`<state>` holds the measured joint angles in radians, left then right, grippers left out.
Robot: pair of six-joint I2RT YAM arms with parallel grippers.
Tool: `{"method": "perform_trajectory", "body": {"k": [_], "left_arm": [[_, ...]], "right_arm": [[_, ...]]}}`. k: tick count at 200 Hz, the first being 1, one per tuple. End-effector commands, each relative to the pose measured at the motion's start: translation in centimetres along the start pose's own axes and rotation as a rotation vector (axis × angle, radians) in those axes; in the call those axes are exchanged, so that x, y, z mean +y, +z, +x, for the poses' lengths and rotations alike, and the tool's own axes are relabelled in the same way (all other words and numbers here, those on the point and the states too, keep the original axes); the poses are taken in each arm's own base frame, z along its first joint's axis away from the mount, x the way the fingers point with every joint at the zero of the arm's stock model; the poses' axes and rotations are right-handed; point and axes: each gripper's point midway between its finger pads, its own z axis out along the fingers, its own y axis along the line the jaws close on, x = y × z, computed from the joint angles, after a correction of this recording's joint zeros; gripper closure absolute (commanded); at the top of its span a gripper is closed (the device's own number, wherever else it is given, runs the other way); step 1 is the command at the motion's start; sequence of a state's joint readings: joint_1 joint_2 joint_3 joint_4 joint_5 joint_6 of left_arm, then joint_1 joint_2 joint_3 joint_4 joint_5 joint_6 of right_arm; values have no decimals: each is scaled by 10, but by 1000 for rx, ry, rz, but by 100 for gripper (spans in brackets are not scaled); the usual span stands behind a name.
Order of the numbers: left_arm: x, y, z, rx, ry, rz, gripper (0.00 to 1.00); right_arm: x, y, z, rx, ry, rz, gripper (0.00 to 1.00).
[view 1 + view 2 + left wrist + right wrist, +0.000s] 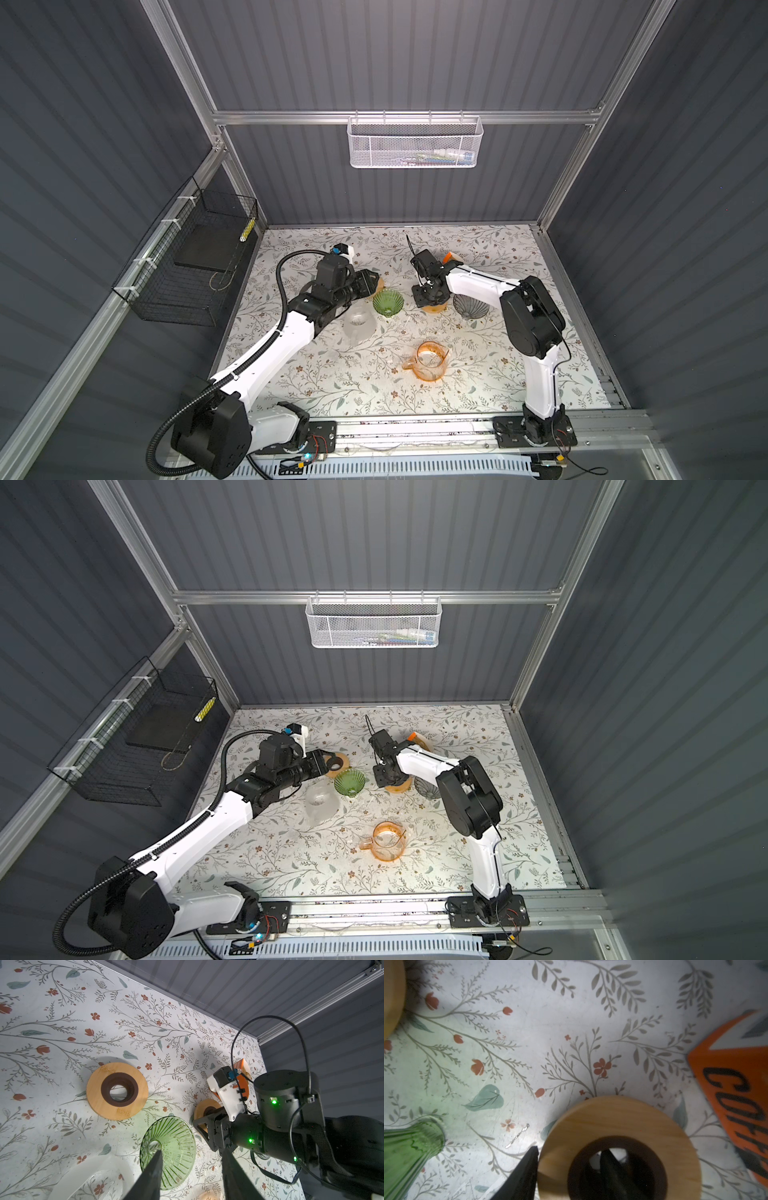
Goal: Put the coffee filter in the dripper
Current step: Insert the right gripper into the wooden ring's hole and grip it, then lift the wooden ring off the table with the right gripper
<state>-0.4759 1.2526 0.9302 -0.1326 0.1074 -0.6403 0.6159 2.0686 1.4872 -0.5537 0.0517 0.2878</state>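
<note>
Three glass drippers stand mid-table: a green dripper point(387, 302) point(172, 1153), a dark grey dripper point(471, 305) and a clear frosted dripper point(359, 326). No loose coffee filter shows; an orange box point(737, 1095) lettered "COFF" lies behind the right arm point(453, 257). My left gripper point(192, 1150) hangs open above the green dripper's rim, with nothing between its fingers. My right gripper point(570, 1149) is part open astride a wooden ring point(612, 1118), one finger outside the rim and one inside the hole, between the green and grey drippers point(434, 308).
A second wooden ring point(95, 1093) lies flat on the table just behind the left gripper point(343, 762). An orange glass pitcher point(430, 359) stands nearer the front. A black wire basket point(195, 257) hangs on the left wall and a white mesh basket point(415, 143) on the back rail.
</note>
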Motion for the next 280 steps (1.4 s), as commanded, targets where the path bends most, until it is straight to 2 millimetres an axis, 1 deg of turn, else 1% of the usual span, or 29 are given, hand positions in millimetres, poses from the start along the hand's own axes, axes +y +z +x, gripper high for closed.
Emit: {"method": "perform_trajectory", "body": {"k": [1,47,61,75,101,123,153,169,191,216,228,235,260,280], "left_arm": [[0,-2,2,3,-9,16,53],[1,-3,2,1,-11,15,53],[0,-4,2,-2,-11,18,53],[0,-4,1,-3,-13,19,53],[-1,-7,0,-7,-11,20,53],[-1,-11,-1,-16,-9,15,53],[-1,-15,-3,-18,11,5,53],[-1,-16,-3,-14,25,1,53],[0,-16,-2,-6,35,-10,53],[2,-16,0,2,41,-17,53],[4,-17,0,5,51,-34,53],[6,-18,0,2,55,-45,53],[6,-19,-1,2,64,-51,52],[8,-20,0,3,57,-54,52]], "right_arm": [[-1,7,2,21,4,17,50],[-1,9,3,27,-13,38,50],[-1,8,3,26,-10,42,54],[-1,6,1,17,-10,43,61],[0,-5,-4,-12,-7,37,66],[1,-24,-13,-55,-5,30,70],[6,-53,-21,-106,-9,4,70],[9,-71,-24,-133,-23,-1,70],[14,-102,-23,-168,-57,-4,69],[20,-136,-13,-189,-88,-10,69],[22,-150,-5,-199,-107,2,69],[27,-159,1,-205,-120,-5,69],[37,-177,27,-186,-152,3,69],[49,-185,49,-162,-168,-19,69]]}}
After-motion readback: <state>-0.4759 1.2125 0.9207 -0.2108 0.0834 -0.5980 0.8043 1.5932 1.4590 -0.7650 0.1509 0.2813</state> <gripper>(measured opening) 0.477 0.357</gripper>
